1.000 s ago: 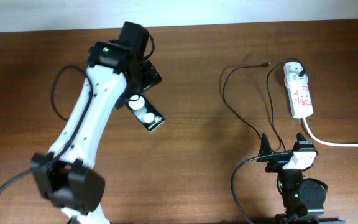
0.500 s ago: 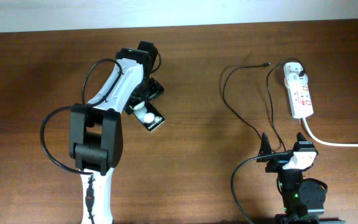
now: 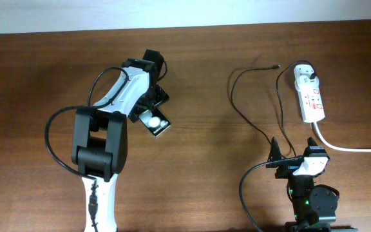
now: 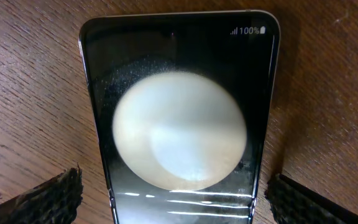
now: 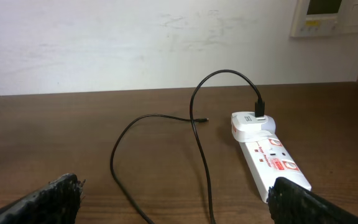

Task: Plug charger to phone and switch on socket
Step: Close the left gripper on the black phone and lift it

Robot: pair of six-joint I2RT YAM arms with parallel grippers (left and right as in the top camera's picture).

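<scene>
The phone (image 3: 158, 122) lies flat on the wooden table, partly under my left arm. In the left wrist view the phone (image 4: 179, 93) fills the frame, with one big white round spot and "100%" at its far end. My left gripper (image 4: 176, 196) is open, a finger on either side of the phone's near end and clear of its edges; overhead it (image 3: 148, 106) sits just above the phone. The charger's black cable (image 3: 237, 96) loops on the table, its tip (image 3: 275, 66) free, its white adapter (image 3: 306, 72) in the socket strip (image 3: 311, 100). My right gripper (image 3: 294, 149) is open and empty, near the front edge.
The socket's thick white cord (image 3: 353, 148) runs off to the right. In the right wrist view the cable (image 5: 197, 146), its tip (image 5: 205, 120), the adapter (image 5: 250, 124) and the socket strip (image 5: 275, 162) lie ahead of my right gripper (image 5: 176, 202). A pale wall stands behind the table.
My left arm has folded and brought its gripper down over the phone, covering more of it. The right arm, cable and socket have not moved.
</scene>
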